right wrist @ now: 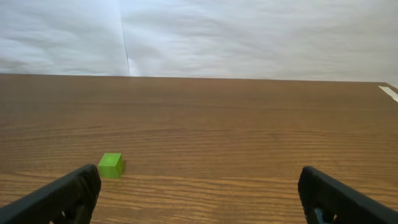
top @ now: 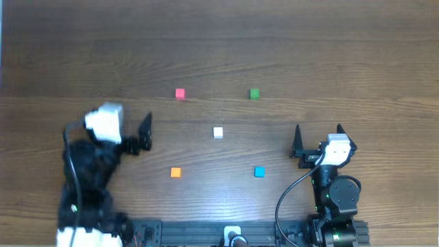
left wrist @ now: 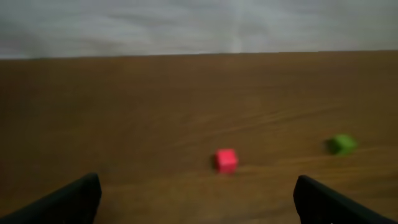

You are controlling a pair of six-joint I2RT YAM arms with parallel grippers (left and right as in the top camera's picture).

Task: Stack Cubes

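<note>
Five little cubes sit on a brown wooden table [top: 343,55], each one alone and well apart from the others. The pink cube [top: 180,93] and the green cube [top: 254,94] are in the far row. The white cube [top: 218,132] is in the middle. The orange cube [top: 175,172] and the blue cube [top: 258,171] are in the row nearer the arms. No cube is on top of another yet.

The table has long dark lines in the wood. Behind its far edge hangs a white, wrinkly sheet [right wrist: 249,37]. A thin white strip [right wrist: 388,92] lies at one far corner of the table. A black rail [top: 192,230] runs along the near edge, and both arms stand on it. Small green lights [top: 328,199] glow on the right arm.

The left gripper [left wrist: 198,180] is spread wide and holds nothing. It is high over the table on the left side, and the pink cube is out in front of it. The right gripper [top: 319,132] is spread wide too, with nothing in it. It waits on the right side, near the blue cube, with the green cube farther out in front.
</note>
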